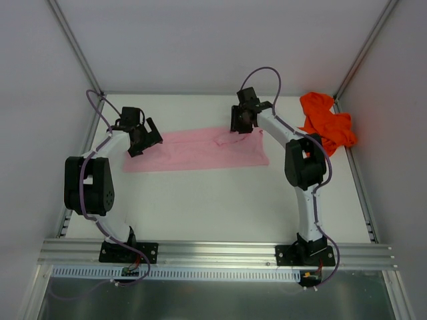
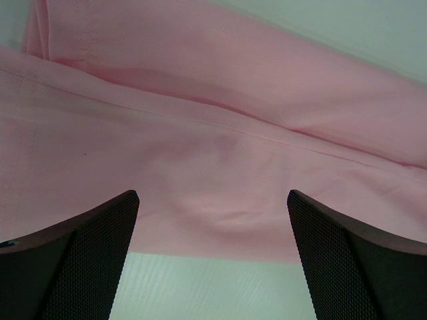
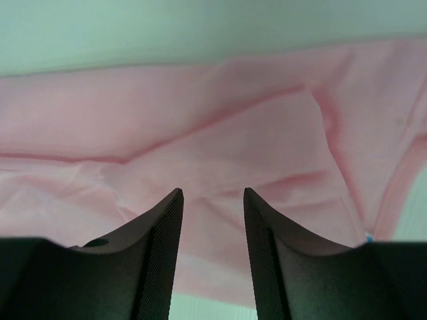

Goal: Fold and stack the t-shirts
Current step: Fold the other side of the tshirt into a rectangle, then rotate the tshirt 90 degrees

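We are holding the left gripper (image 2: 213,200) spread wide, gripping nothing. The right gripper (image 3: 212,193) is showing only a narrow gap, with no cloth visibly between its fingers. Each is hovering over one end of the pink t-shirt (image 1: 193,150), a folded band running left to right across the table (image 1: 213,207). The orange-red t-shirt (image 1: 327,120) is lying crumpled at the far right, nearer the right arm.

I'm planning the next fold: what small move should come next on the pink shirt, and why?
Probably lower the left gripper and close on the left end of the pink shirt: its fingers hang wide open over that end, and the shirt lies in a long strip.
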`<state>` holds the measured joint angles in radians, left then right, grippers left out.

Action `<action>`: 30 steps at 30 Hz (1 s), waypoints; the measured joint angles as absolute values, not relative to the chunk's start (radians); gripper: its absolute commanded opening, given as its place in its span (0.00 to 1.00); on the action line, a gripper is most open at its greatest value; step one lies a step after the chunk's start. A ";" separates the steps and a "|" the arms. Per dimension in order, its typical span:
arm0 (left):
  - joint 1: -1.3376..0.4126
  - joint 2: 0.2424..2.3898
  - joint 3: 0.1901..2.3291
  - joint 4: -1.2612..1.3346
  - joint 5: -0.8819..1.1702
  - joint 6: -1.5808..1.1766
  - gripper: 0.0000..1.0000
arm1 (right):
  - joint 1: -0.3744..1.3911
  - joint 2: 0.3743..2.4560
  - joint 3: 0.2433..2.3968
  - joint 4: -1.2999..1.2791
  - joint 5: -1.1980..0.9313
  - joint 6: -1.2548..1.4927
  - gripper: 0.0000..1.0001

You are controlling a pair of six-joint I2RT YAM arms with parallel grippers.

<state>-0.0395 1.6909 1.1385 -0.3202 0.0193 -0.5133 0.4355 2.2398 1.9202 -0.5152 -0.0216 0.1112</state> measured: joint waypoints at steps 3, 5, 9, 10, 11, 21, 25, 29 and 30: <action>-0.039 1.691 1.139 -0.319 0.025 -0.514 0.94 | 0.435 2.170 1.802 -0.524 0.007 0.146 0.47; -0.039 1.691 1.139 -0.319 0.028 -0.514 0.94 | 0.435 2.153 1.765 -0.522 0.020 0.168 0.47; -0.039 1.691 1.139 -0.319 0.042 -0.514 0.94 | 0.435 2.151 1.739 -0.516 0.031 0.214 0.47; -0.039 1.691 1.139 -0.319 0.044 -0.514 0.94 | 0.435 2.152 1.739 -0.515 0.035 0.223 0.47; -0.039 1.691 1.139 -0.319 0.044 -0.514 0.94 | 0.435 2.152 1.739 -0.510 0.039 0.232 0.47; -0.039 1.691 1.142 -0.319 0.062 -0.458 0.94 | 0.434 2.175 1.743 -0.487 0.049 0.275 0.58; -0.038 1.691 1.181 -0.292 0.216 -0.284 0.94 | 0.434 2.148 1.716 -0.452 0.047 0.245 0.84; -0.038 1.668 1.190 -0.241 0.382 -0.065 0.99 | 0.434 2.044 1.665 -0.444 0.046 0.202 0.98; -0.038 1.656 1.188 -0.228 0.419 -0.004 0.99 | 0.434 2.013 1.661 -0.444 0.046 0.196 0.99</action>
